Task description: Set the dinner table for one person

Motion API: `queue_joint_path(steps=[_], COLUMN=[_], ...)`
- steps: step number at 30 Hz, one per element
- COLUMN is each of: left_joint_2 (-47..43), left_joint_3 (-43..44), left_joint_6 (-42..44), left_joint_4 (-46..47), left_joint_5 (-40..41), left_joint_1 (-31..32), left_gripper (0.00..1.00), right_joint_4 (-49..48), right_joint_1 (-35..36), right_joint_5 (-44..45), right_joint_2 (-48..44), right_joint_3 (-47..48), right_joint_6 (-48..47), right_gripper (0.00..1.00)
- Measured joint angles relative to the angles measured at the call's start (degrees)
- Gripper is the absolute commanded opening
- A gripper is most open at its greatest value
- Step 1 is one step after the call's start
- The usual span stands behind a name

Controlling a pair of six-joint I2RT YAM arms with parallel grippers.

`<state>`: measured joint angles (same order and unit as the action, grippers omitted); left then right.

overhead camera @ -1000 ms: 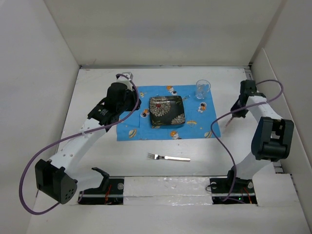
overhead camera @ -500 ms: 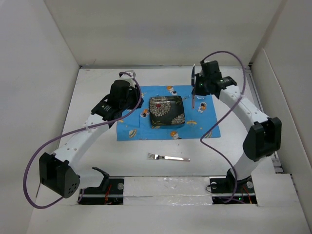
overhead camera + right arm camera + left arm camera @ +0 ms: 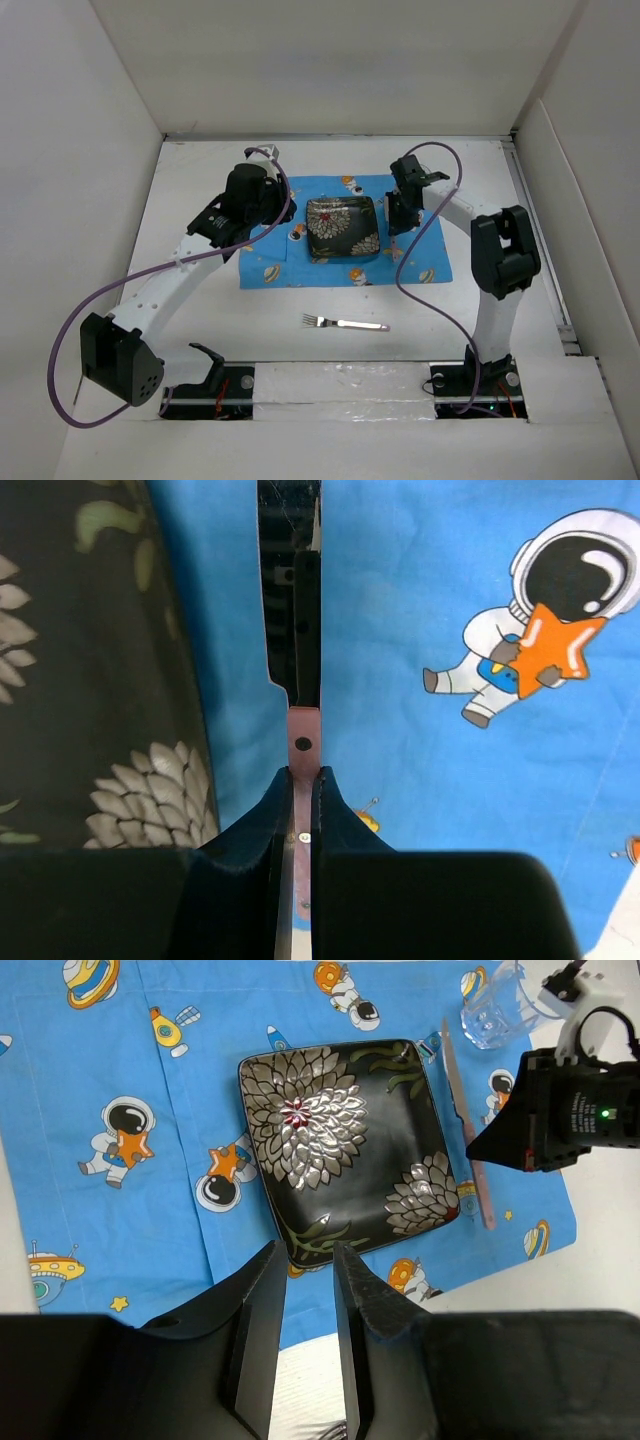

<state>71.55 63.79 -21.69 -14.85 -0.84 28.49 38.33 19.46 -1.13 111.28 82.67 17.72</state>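
While right fingers (image 3: 252,825) pinch the knife (image 3: 303,730) handle, blade beside plate (image 3: 90,660); left fingers (image 3: 255,1340) parted, empty

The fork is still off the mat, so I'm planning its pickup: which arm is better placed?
Left, probably: the left gripper hangs empty left of the plate, while the right gripper is shut on the knife. The fork lies about midway between both arms.

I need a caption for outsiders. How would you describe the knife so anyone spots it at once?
On the white table lies a blue astronaut-print mat with a black flowered plate. The knife runs along the plate's edge on the clear glass's side. It is the only long, thin thing on the mat, its pinkish handle in the right gripper.
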Motion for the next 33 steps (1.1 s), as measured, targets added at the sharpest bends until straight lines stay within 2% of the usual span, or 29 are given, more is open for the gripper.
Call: queue_joint_path(steps=[8, 9, 10, 14, 17, 19, 21, 22, 23, 28, 29, 30, 31, 32, 33], left_joint_2=[0.0, 0.0, 0.0, 0.0, 0.0, 0.0, 0.0, 0.2, 0.3, 2.8, 3.1, 3.4, 3.7, 3.9, 4.2], left_joint_3=[0.0, 0.0, 0.0, 0.0, 0.0, 0.0, 0.0, 0.1, 0.3, 4.9, 5.9, 7.0, 8.0, 9.0, 10.0], left_joint_6=[-0.3, -0.3, -0.3, -0.4, -0.5, -0.5, -0.4, -0.2, -0.2, 1.6, 1.9, 2.1, 2.4, 2.6, 2.8], left_joint_4=[0.0, 0.0, 0.0, 0.0, 0.0, 0.0, 0.0, 0.0, -0.1, -0.8, -0.9, -1.0, -1.0, -1.1, -1.1], left_joint_5=[0.0, 0.0, 0.0, 0.0, 0.0, 0.0, 0.0, 0.0, 0.0, 0.0, 0.0, 0.3, 0.7, 1.0, 1.3], left_joint_1=[0.0, 0.0, 0.0, 0.0, 0.0, 0.0, 0.0, 0.0, 0.0, 0.0, 0.0, 0.0, -0.1, -0.1, -0.1], left_gripper=[0.23, 0.23, 0.23, 0.23, 0.23, 0.22, 0.2, 0.07, 0.0, 0.0, 0.0, 0.0, 0.01, 0.06, 0.06], right_joint_4=[0.2, 0.2, 0.2, 0.4, 1.4, 2.6, 3.5, 3.6, 3.3, 2.7, 2.6, 2.5, 2.4, 2.3, 2.4], right_joint_1=[-0.7, -0.7, -0.7, -0.7, -0.7, -0.6, -0.3, 0.2, 0.9, 9.9, 13.1, 16.4, 19.5, 20.2, 25.2], right_joint_5=[0.7, 1.0, 1.2, 2.0, 2.4, 2.6, 3.1, 3.1, 3.2, -2.3, -3.5, -4.5, -5.5, -6.7, -7.0], right_joint_2=[2.8, 3.0, 3.1, 3.1, 2.9, 1.7, -0.9, -3.0, -5.8, -21.9, -24.4, -26.3, -27.5, -27.6, -27.9], right_joint_3=[0.0, 0.0, 0.0, 0.2, 0.4, 0.4, -0.1, -0.7, -2.1, -11.6, -13.4, -15.2, -16.6, -16.9, -18.5], right_joint_6=[0.0, 0.0, 0.0, 0.0, -0.1, -0.3, -0.8, -1.2, -1.6, -3.0, -3.1, -3.2, -3.2, -3.4, -3.0], right_gripper=[0.01, 0.05, 0.16, 0.38, 0.42, 0.41, 0.19, 0.09, 0.0, 0.0, 0.02, 0.1, 0.3, 0.38, 0.43])
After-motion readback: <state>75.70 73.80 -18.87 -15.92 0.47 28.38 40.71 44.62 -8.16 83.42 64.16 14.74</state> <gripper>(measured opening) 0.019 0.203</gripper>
